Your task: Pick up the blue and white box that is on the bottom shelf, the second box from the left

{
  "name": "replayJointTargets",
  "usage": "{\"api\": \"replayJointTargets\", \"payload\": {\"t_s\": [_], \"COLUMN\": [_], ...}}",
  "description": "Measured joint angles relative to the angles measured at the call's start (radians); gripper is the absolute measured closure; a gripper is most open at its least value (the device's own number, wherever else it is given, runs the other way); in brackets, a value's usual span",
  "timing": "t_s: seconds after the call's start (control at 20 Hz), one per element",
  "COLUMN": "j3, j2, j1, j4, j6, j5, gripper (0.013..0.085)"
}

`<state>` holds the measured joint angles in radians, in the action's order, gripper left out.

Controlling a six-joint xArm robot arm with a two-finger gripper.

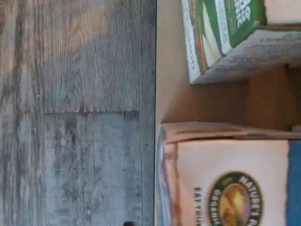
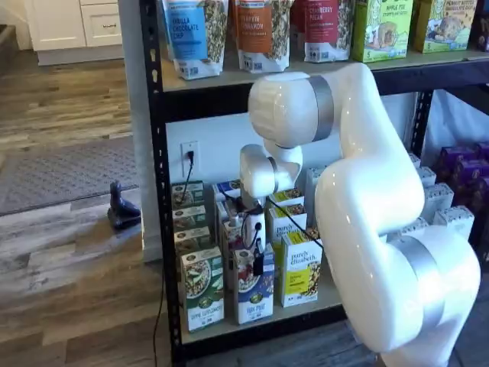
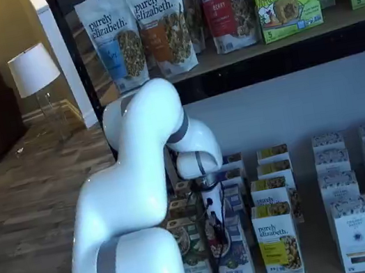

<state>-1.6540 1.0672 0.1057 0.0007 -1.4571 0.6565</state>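
- Standing at the left in a shelf view, the green-and-white carton is just beside my target. The wrist view shows only a narrow strip of bare board between the two. If I drift that way, I judge a finger could land on the wrong carton or tip it.
- Second along, the blue and white box stands upright at the front edge of the bottom shelf, with more cartons ranked behind it. My claw hangs right at its top, dark against the blue front. I cannot tell from any view whether my fingers are spread or pressed together, or whether they touch the carton yet.
- A tall, narrow box gripped high could swing or slip. A push from above could send it off the front rail onto the wood floor.
- To the right, the yellow carton crowds the other flank, and in a shelf view it is again close alongside. If my fingers come down off-centre, I expect one could wedge against it and drag it out with the lift.
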Motion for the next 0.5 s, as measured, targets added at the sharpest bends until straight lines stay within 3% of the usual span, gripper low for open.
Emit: {"api": "replayJointTargets", "payload": {"t_s": [0.05,0.15,0.5], "j3": [0.002,0.008,0.026], "j2": [-0.001,-0.002,-0.006], "j1": [0.0,0.0,-0.003], "j4": [0.0,0.0,0.0], "j6": [0.0,-0.001,-0.004], "j5": [-0.002,-0.011,-0.047], "gripper": [0.017,0.025,0.025]}}
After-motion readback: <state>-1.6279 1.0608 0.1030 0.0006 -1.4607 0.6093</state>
